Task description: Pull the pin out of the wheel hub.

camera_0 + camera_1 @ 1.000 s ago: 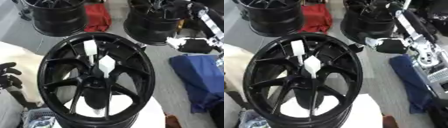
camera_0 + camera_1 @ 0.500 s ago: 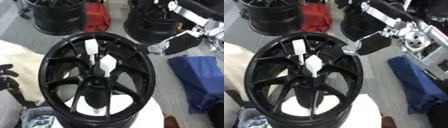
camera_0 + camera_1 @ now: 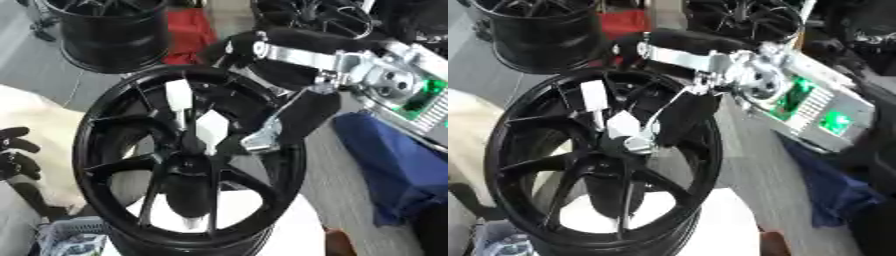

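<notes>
Pin (image 3: 211,131): a white, flat-sided piece standing at the centre of the glossy black multi-spoke wheel hub (image 3: 114,170), just above the hub's middle bore. A second white tab (image 3: 178,96) sits higher on a spoke, towards the hub's far rim. The hub lies face up on a white round surface (image 3: 262,235), filling the middle of both views.

My right hand (image 3: 293,117) reaches in from the upper right corner over the hub's right rim. Its dark fingers point down and left, only the lower one's silver tip (image 3: 260,142) just beside the pin; I cannot tell whether they touch or grip it.

My left hand (image 3: 16,152) shows at the left edge of the left eye view, black fingers curled, holding nothing.

A blue cloth (image 3: 394,170) lies right of the hub.
</notes>
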